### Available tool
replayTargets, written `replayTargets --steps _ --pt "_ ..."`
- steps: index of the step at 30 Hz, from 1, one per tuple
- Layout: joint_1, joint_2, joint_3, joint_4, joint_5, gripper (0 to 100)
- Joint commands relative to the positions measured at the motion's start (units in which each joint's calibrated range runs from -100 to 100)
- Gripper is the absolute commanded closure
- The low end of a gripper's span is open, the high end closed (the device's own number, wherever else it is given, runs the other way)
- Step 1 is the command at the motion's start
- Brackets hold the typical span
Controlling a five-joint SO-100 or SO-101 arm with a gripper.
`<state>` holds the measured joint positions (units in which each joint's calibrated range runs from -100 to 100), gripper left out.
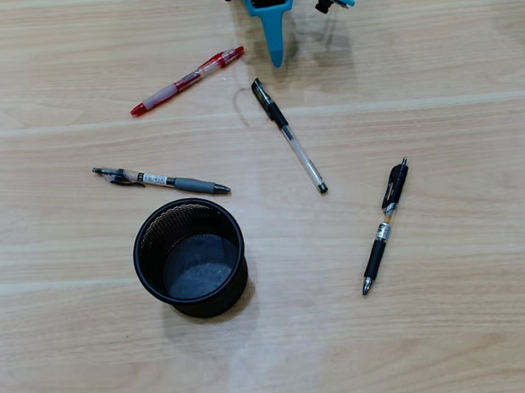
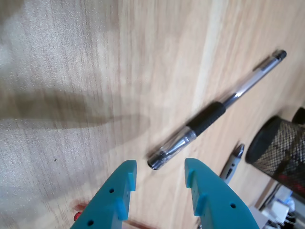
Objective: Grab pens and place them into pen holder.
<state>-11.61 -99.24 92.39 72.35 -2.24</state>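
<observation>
pens: four, all flat on the table, none in the cup
clear pen: black-capped, its near end just ahead of the fingertips, between them in the wrist view
red pen: off to one side of the gripper, near
grey-sleeve pen: farther out, just beside the holder
black pen: well apart
pen holder: empty, far side of pens
gripper: jaws parted, holding nothing, above table
progress: nothing placed; all four left
</observation>
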Motion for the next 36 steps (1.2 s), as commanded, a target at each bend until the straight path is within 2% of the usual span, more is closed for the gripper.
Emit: replayTargets --steps 1,14,26,32,36 --pt "-0.17 -0.09 0.01 2.12 0.26 88" --pt "-0.09 -0.09 0.01 2.12 0.26 88" --pt "8.22 -0.09 0.10 2.12 -0.11 88" --pt "9.11 -0.09 -0.08 1.95 -0.11 88" --pt "9.19 4.23 -1.71 -1.75 -0.27 87"
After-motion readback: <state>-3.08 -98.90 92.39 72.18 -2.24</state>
